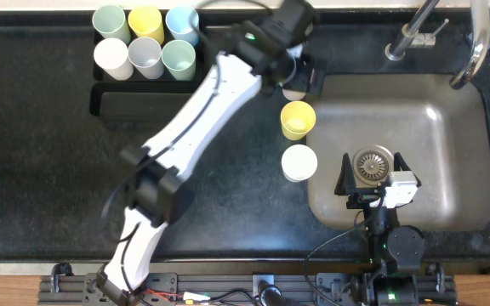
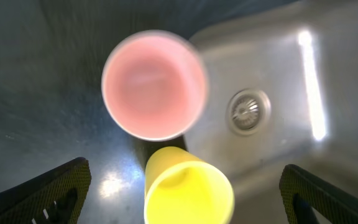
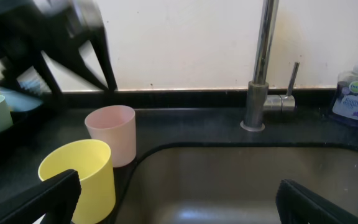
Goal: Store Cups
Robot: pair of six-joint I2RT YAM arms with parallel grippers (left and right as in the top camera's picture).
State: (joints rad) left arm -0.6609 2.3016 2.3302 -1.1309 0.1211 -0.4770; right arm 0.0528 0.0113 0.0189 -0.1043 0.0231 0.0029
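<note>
A pink cup [image 2: 154, 84] stands upright on the dark counter by the sink's corner, and it also shows as the pink cup [image 3: 112, 134] from the right wrist. A yellow cup [image 1: 297, 119] stands beside it, and a white cup [image 1: 299, 161] sits further along the sink's rim. My left gripper [image 1: 300, 75] hangs above the pink cup, open, with its fingers [image 2: 55, 193] spread wide and nothing between them. My right gripper [image 1: 373, 172] hovers above the sink, open and empty. Several pastel cups [image 1: 145, 41] stand in a black rack [image 1: 134, 100] at the back left.
The steel sink [image 1: 436, 127] with its drain [image 1: 373, 164] takes up the right side. A faucet [image 3: 263, 62] rises behind it, and a soap bottle [image 3: 356, 93] stands at the far right. Dark counter [image 1: 41, 170] stretches to the left.
</note>
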